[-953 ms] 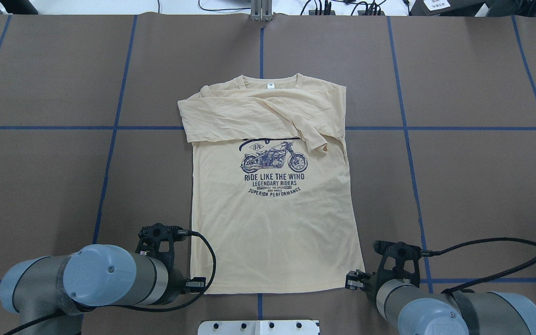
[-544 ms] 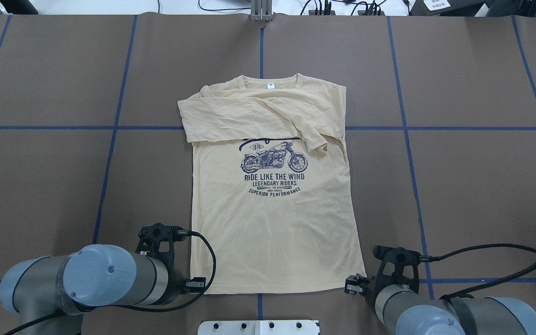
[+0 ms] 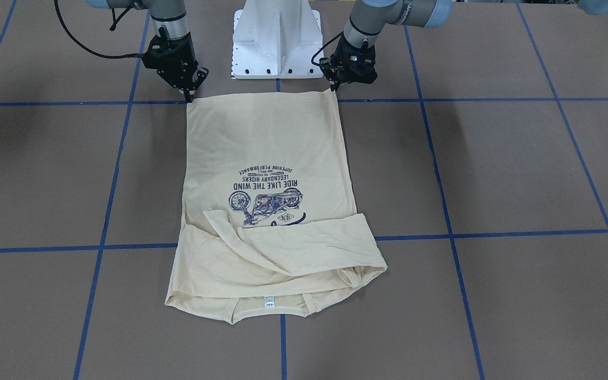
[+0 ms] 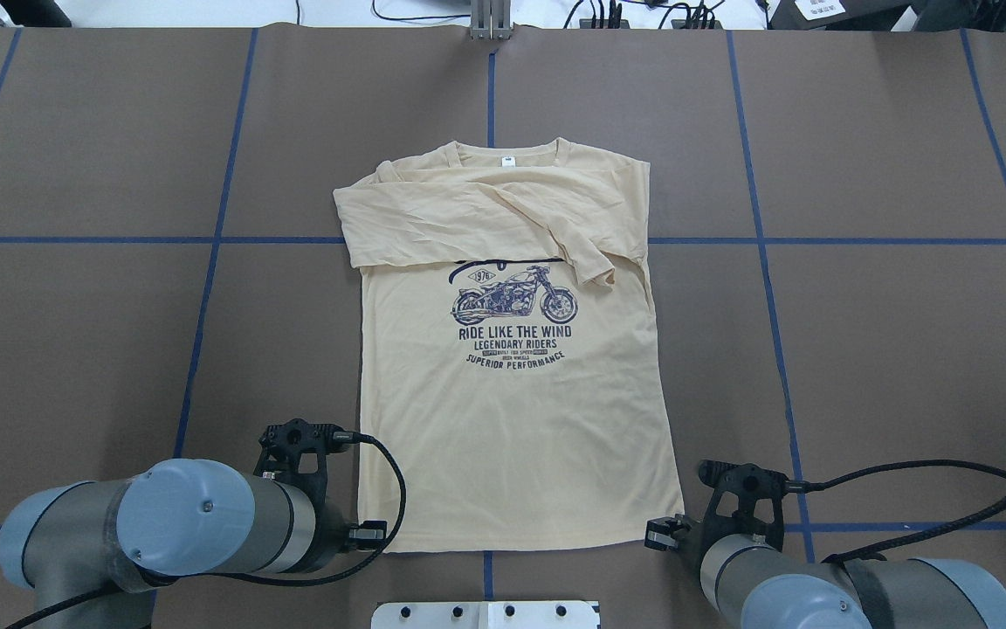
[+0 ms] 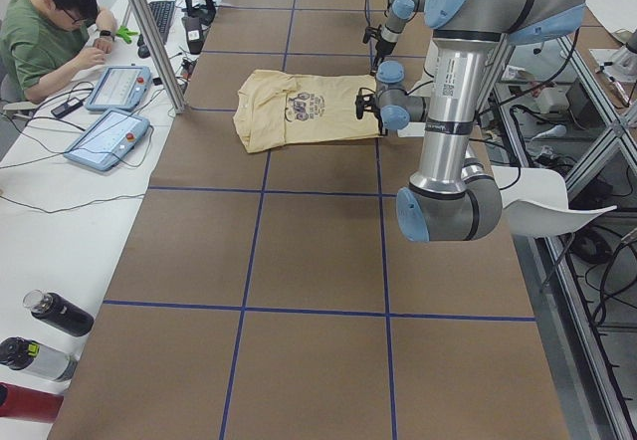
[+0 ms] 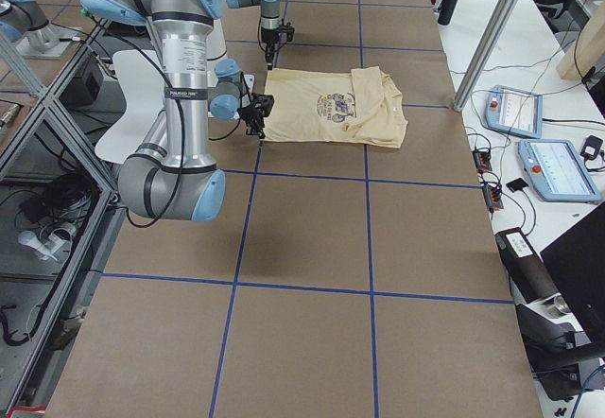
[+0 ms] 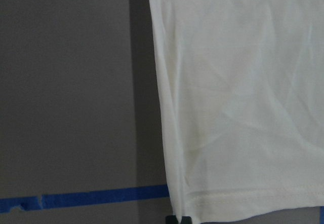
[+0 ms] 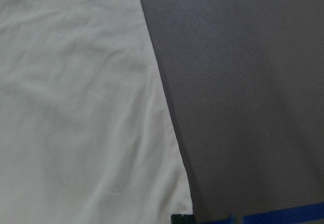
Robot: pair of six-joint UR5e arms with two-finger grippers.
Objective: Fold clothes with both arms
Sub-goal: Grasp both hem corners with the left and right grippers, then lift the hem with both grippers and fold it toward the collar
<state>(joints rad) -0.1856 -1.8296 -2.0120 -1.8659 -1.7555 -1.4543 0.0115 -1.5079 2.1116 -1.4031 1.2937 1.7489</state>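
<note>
**Item:** shirt point(image 4: 512, 419), cream, long-sleeved, lying flat and face up at the middle of the counter point(image 4: 861, 349). The collar is at the far end and the hem point(image 4: 512, 543) at the near end, by the robot's base. Both sleeves point(image 4: 477, 218) are lying crossed over the chest, covering the top of the print point(image 4: 513, 319).

**Left end effector** point(image 3: 334, 91): sitting at the hem's left corner, tips at the cloth. It is clenched.

**Right end effector** point(image 3: 188, 96): sitting at the hem's right corner. We cannot tell its grasp.

**Step in hand, as we are judging it:** pinching both hem corners, ready for carrying the near half over the far half.

**Handling notes:**
- We are aiming each pinch to catch both layers of the thin knit right at the corner.
- We are planning to raise the two arms together and level, keeping the hem taut between them.
- We are planning to lay the hem near the collar without disturbing the sleeves.

**Risk:** a single-layer pinch, or uneven lifting that drags the shirt askew.
</note>
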